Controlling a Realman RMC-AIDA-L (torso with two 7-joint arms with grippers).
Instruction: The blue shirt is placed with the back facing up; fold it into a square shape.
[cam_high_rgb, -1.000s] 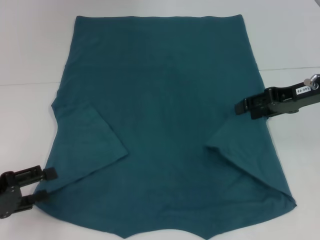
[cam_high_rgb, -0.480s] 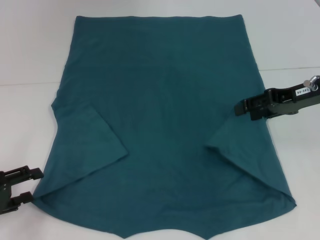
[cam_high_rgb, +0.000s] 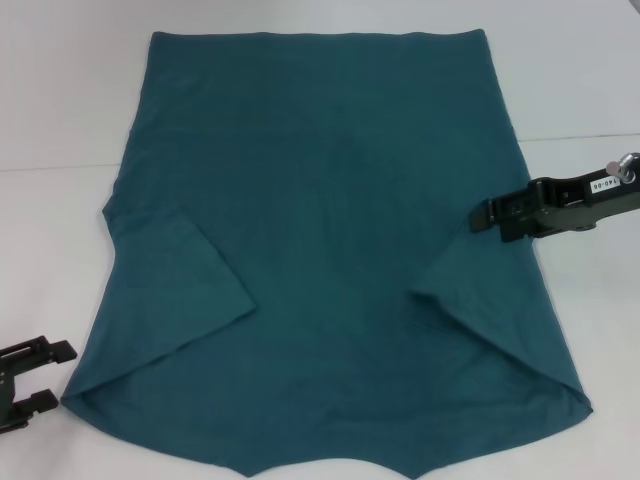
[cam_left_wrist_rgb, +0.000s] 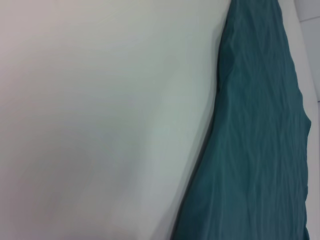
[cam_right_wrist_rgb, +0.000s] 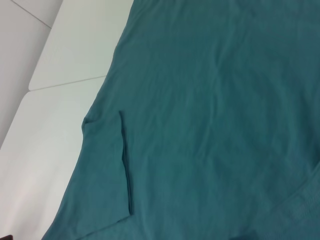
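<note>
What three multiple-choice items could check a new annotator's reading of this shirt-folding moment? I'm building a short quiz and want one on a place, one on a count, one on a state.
1. Where is the left gripper?
A. On the table beside the blue shirt's near left corner, clear of the cloth
B. Over the shirt's middle
C. At the shirt's far edge

2. How many sleeves lie folded inward on the shirt?
A. None
B. One
C. Two

3. What is the state of the left gripper?
A. Shut on the shirt
B. Open, holding nothing
C. Shut on nothing

Answers: 1 A, white table shows between its fingers and the cloth; 2 C, a flap lies on each side; 3 B, its two fingers stand apart with nothing between them. The right gripper is over the shirt's right edge.
</note>
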